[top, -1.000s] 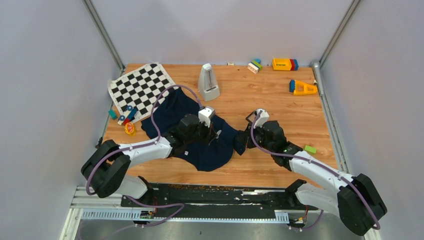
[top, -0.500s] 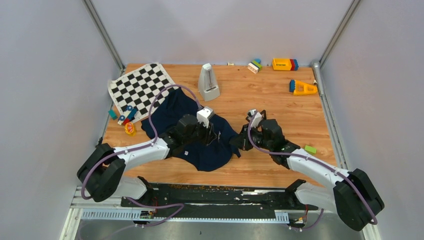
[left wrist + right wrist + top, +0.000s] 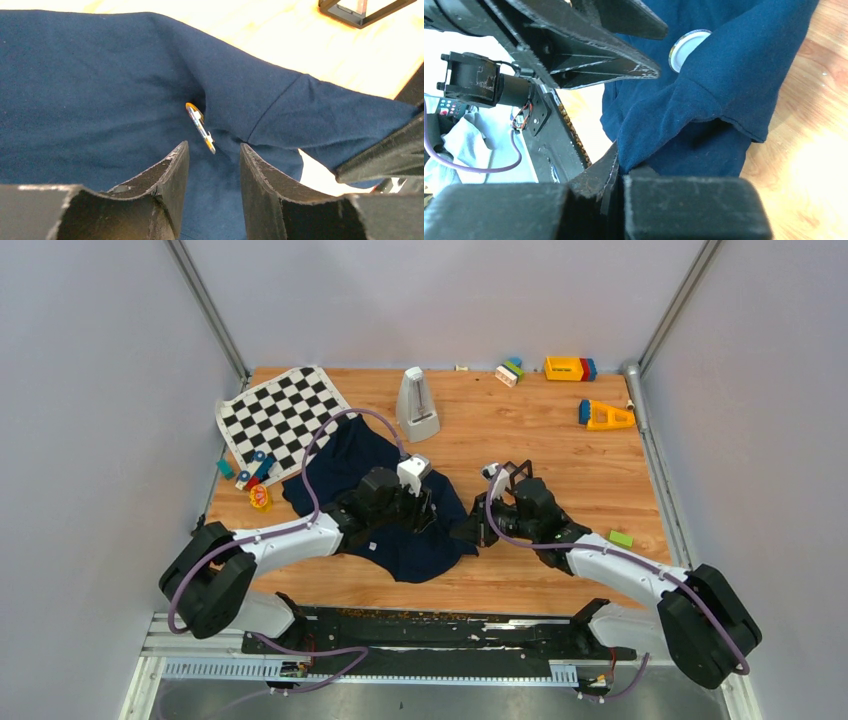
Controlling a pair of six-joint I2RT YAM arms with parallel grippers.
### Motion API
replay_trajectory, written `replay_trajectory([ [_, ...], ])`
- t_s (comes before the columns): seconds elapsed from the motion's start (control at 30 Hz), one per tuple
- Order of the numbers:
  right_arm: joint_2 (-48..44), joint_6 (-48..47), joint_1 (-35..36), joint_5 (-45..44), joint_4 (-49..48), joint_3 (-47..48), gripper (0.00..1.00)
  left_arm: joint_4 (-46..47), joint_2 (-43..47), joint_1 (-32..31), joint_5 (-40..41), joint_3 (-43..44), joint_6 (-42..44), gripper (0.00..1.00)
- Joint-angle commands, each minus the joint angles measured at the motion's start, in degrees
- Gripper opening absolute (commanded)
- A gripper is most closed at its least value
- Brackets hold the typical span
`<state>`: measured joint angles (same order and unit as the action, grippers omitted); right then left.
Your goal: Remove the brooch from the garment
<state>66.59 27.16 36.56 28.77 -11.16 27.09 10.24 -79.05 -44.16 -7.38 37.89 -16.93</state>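
The left gripper is hovering low over the garment with its jaws parted and nothing between them. Just ahead of its fingertips, in line with the gap, the brooch is standing nearly edge-on in a crease of the cloth. Its rim is showing as a thin pale strip, and it is not touching either finger. Beyond it the navy fabric is rising in a smooth hump, with the wooden table lying past that.

The right gripper is pinching a thick fold at the garment's edge, its jaws clamped on the cloth. Up and ahead of that fold, the brooch's white face is peeking out, half hidden behind the bunched cloth. The left gripper's dark fingers are reaching in just beside it.

Judging from this, the task is sitting at an early-to-middle point. The cloth is being held and tensioned, and the free gripper is lining up with the brooch. No grasp on the brooch is being made yet, and it appears to be attached to the fabric. What is remaining is closing on the disc, pulling it free, and carrying it clear of the garment.
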Motion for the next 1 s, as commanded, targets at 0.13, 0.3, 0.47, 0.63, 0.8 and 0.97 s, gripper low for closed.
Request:
replay_trajectory([
  [0.13,0.8,-2.8,2.6,0.8,-2.8,3.1,0.0,-2.7,-3.3,-0.1,4.7,4.3,-2.7,0.44],
  [0.3,0.7,-3.0,2.8,0.1,-2.6,3.2,0.0,-3.1,-5.8,1.8,1.9,4.8,-5.9,0.37],
  [0.47,0.7,-3.0,2.9,0.1,-2.5,3.2,0.0,-1.7,-7.1,4.1,-1.7,4.3,-7.8,0.26],
  [0.63,0.9,-3.0,2.9,-0.3,-2.4,3.2,0.0,0.1,-7.5,5.3,-5.1,3.9,-7.9,0.02],
  [0.8,1.8,-2.9,3.0,1.2,-2.4,3.6,0.01,3.1,-5.6,5.4,-4.6,2.2,-7.2,0.0],
  [0.97,5.8,-3.7,4.9,6.2,-2.3,5.7,0.0,9.1,-1.4,5.5,0.7,-2.3,-8.9,0.0],
])
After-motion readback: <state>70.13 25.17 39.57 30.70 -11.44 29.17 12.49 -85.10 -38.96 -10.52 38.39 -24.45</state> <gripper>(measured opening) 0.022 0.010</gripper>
